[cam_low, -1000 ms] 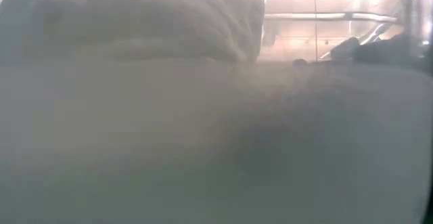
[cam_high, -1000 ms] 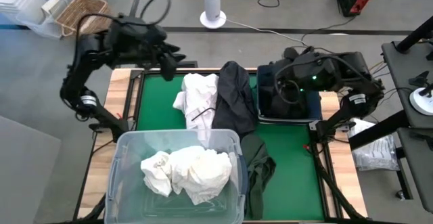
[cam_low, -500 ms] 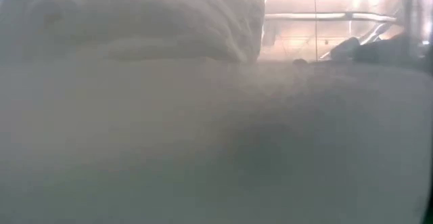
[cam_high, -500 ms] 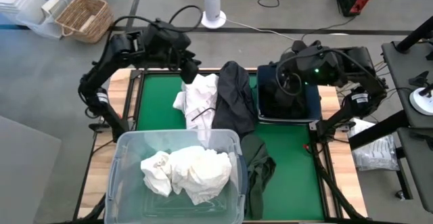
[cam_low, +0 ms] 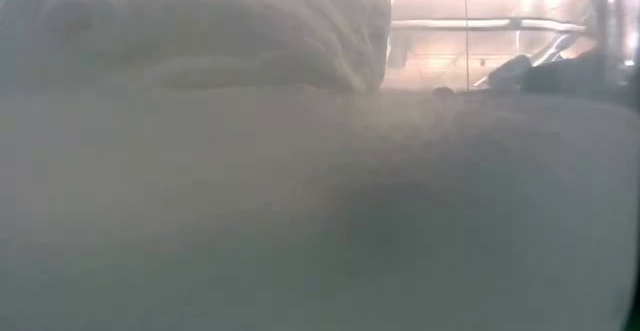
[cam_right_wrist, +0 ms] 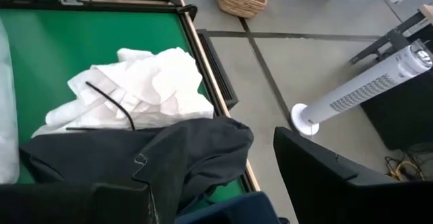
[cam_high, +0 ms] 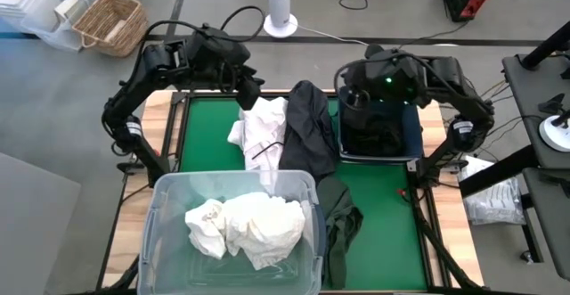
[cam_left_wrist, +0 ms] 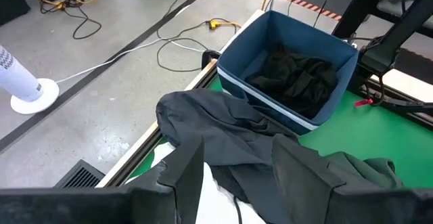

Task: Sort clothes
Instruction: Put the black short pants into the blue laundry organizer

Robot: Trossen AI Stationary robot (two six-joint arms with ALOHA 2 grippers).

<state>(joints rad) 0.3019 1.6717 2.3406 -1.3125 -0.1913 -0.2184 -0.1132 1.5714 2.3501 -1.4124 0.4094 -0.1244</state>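
The left hand (cam_high: 250, 93), fingers apart, hovers over the far edge of the white garment (cam_high: 261, 127) beside the dark garment (cam_high: 309, 127) on the green tabletop (cam_high: 207, 148), while the right hand (cam_high: 354, 97), also apart, hangs above the blue bin (cam_high: 412, 135).

even bright light overhead, soft shadows; low view hazy, washed out, glare at top.

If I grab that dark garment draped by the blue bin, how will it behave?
The dark garment lies crumpled, so it will probably hang limp. It overlaps the white garment and may drag it. Its edge rests against the blue bin, so it might snag.
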